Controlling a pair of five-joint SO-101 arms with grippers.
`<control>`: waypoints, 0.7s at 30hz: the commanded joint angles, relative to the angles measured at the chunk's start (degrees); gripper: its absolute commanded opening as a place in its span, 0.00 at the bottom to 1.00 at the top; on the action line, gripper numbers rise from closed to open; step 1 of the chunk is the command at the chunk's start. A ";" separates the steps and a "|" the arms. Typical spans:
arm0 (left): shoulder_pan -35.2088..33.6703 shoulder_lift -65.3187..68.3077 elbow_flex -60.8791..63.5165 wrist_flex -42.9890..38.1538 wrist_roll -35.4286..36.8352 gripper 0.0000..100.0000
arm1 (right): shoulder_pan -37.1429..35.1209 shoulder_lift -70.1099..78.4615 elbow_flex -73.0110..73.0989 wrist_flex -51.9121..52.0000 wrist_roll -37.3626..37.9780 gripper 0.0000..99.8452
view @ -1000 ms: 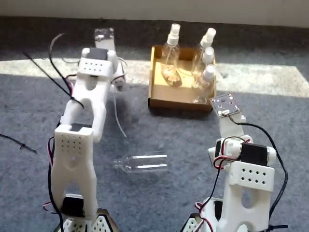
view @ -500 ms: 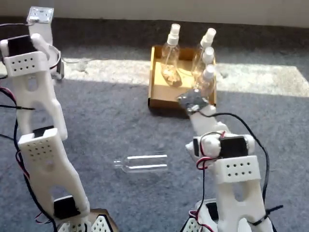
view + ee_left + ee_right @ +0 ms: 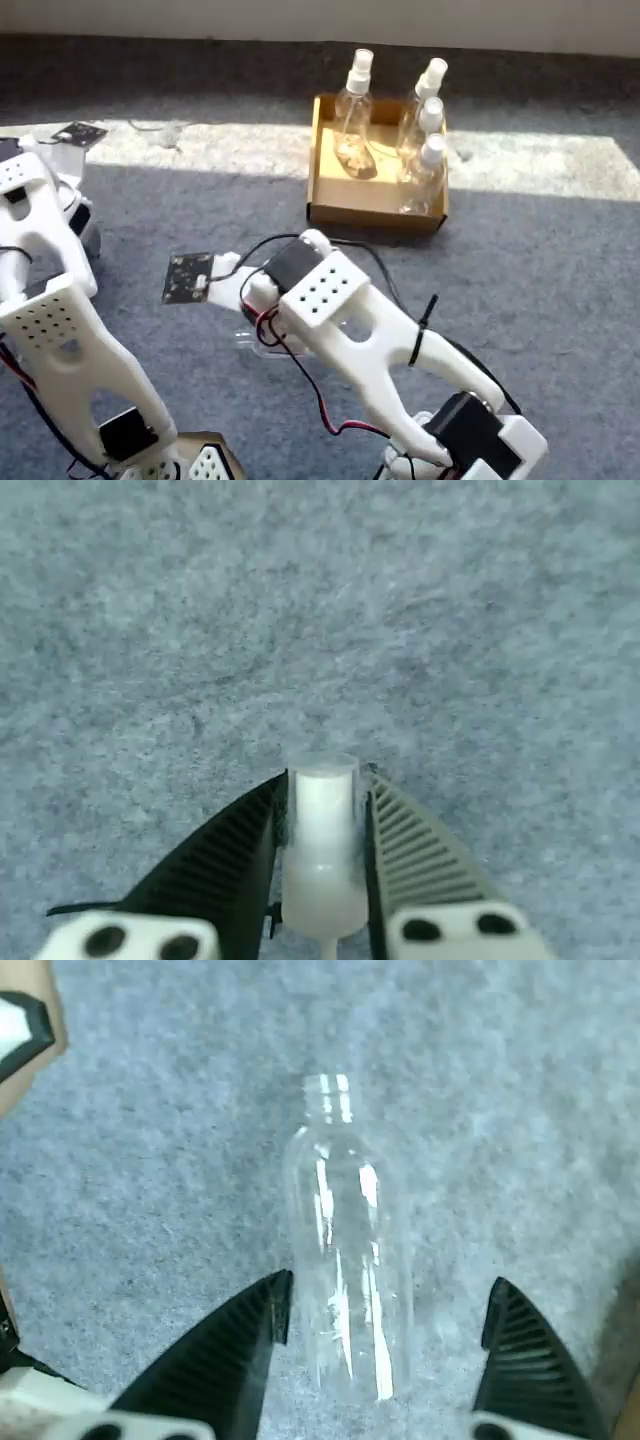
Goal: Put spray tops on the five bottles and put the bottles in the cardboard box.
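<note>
High view: grey carpet (image 3: pixel 520 290); left claw (image 3: pixel 322 780) tight on spray top (image 3: pixel 322 850), right claw (image 3: pixel 388 1295) apart.

A carpeted room indoors, home or office unclear: grey carpet (image 3: pixel 540 280), a sunlight band (image 3: pixel 540 162), a pale wall (image 3: pixel 250 15).

you're working on a grey short-pile carpet (image 3: pixel 540 300), with a strip of sunlight running across the upper part of the high view. a shallow brown cardboard box (image 3: pixel 375 217) sits on it at upper centre. a clear open-necked plastic bottle (image 3: pixel 350 1250) lies on its side at lower centre.
</note>
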 commanded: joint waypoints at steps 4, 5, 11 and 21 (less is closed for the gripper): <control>-1.89 -0.84 13.49 -13.54 -5.19 0.05 | -5.32 6.73 -3.21 0.04 2.64 0.31; -1.89 -0.84 14.64 -14.33 -5.54 0.05 | -4.88 7.69 -3.21 -0.04 2.64 0.31; -1.63 -0.84 18.51 -18.55 -5.89 0.05 | -4.35 12.26 -3.21 -4.00 3.87 0.31; -1.63 -0.84 18.95 -18.64 -5.89 0.05 | -3.30 17.45 -3.21 -13.67 0.35 0.30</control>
